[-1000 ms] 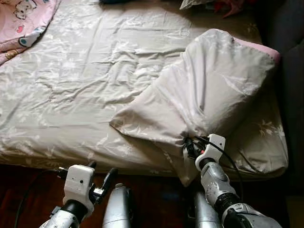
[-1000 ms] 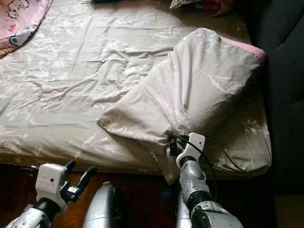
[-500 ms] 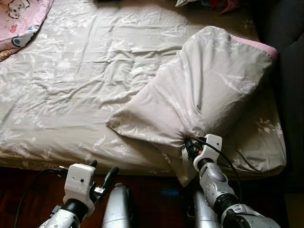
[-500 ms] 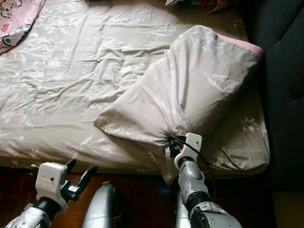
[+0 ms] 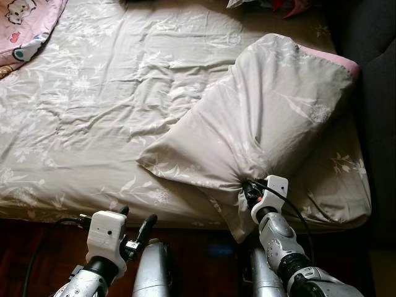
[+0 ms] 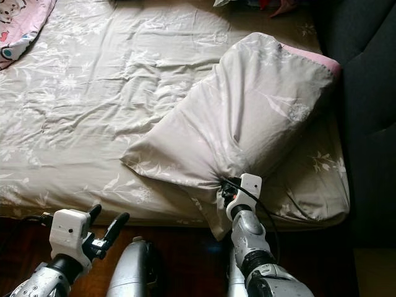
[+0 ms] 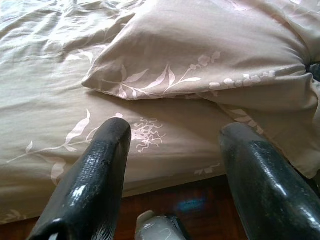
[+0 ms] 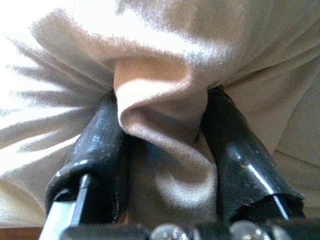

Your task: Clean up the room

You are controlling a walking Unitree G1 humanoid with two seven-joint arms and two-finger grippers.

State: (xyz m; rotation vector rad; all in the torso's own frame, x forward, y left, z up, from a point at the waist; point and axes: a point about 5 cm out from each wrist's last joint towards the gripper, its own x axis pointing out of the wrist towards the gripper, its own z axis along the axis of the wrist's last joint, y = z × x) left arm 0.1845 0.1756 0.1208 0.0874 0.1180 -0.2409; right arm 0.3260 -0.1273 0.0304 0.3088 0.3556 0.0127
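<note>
A large grey floral pillow lies slanted on the right half of the bed, its pink far end by the dark headboard. My right gripper is shut on a bunched fold of the pillowcase at its near corner, by the mattress's front edge. In the right wrist view the cloth is pinched between both black fingers. My left gripper is open, low before the bed's front edge at the left, holding nothing; its fingers point at the sheet.
The bed wears a wrinkled grey floral sheet. A pink patterned blanket lies at its far left corner. Dark upholstery runs along the right. Clutter sits at the far edge. Dark wooden floor lies below me.
The view has shifted slightly. The pillow's near corner is still held in the same place by my right gripper. The left gripper stays open.
</note>
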